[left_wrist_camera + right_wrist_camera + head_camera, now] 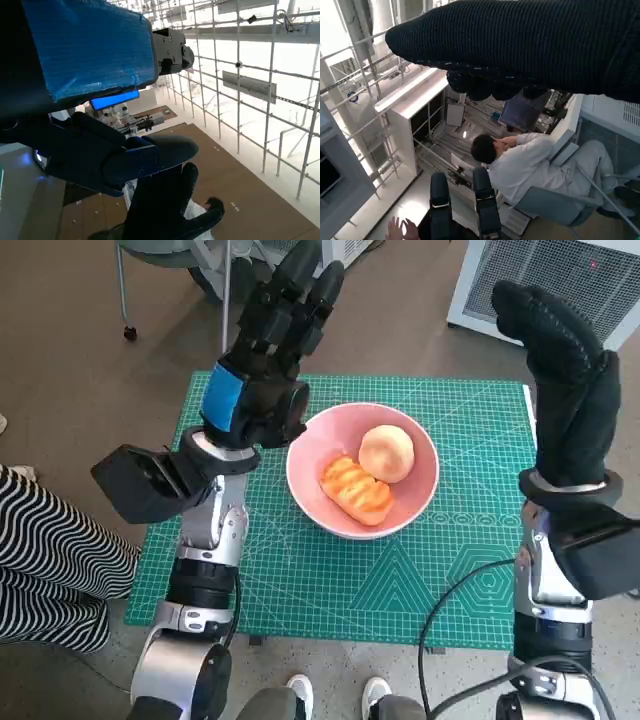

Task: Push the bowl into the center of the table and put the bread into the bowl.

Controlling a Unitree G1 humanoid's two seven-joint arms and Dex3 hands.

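Since the round pink ceramic bowl (362,471) already sits close to the middle of the green gridded cutting mat (300,580) that covers my worktop, I judge the pushing step finished. Two pieces of bread lie inside it: a long golden-brown glazed loaf with orange stripes (356,490) at about seven o'clock in the bowl, and a pale round bun (386,453) at about one o'clock, the two touching. So the placing step looks done as well, and I see no other bread out on the mat. My left robot hand (275,335), black with blue tape across its back, is raised above the mat at about ten o'clock from the bowl, fingers stretched out fairly straight and holding nothing. My right robot hand (560,380), in its black knitted glove, is lifted high at about three o'clock from the bowl, beyond the mat's edge, likewise extended and empty. Both wrist views look out into the room instead of down at the worktop, which fits hands pointing upward. What remains, as I judge it, is nothing beyond keeping clear of the bowl.
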